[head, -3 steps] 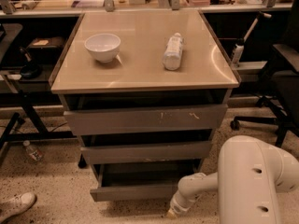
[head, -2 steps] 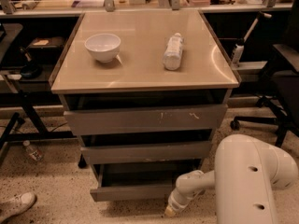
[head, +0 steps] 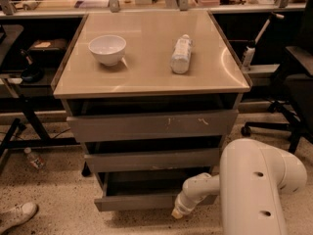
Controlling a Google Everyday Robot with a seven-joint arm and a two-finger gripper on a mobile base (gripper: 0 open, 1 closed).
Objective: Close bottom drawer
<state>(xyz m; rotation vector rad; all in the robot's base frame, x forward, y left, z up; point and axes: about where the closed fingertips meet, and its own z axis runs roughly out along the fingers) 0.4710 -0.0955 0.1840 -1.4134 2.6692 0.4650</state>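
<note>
The bottom drawer [head: 137, 201] is the lowest and narrowest of three grey-brown drawers under the tan table. It stands pulled out, its grey inside [head: 146, 185] showing. My white arm [head: 254, 190] reaches in from the lower right. The gripper [head: 177, 212] points down-left against the right part of the drawer's front, near the floor. Its tip is in plain view.
A white bowl [head: 107, 48] and a lying white bottle [head: 180, 55] rest on the table top [head: 146, 77]. The top drawer [head: 151, 125] and the middle drawer [head: 151, 159] are slightly open. An office chair [head: 288, 82] stands to the right, a shoe [head: 17, 215] and a bottle [head: 33, 158] lie on the floor at left.
My arm has moved left, bringing the gripper closer to the bottom drawer's front. The drawer looks about as far out as before.
</note>
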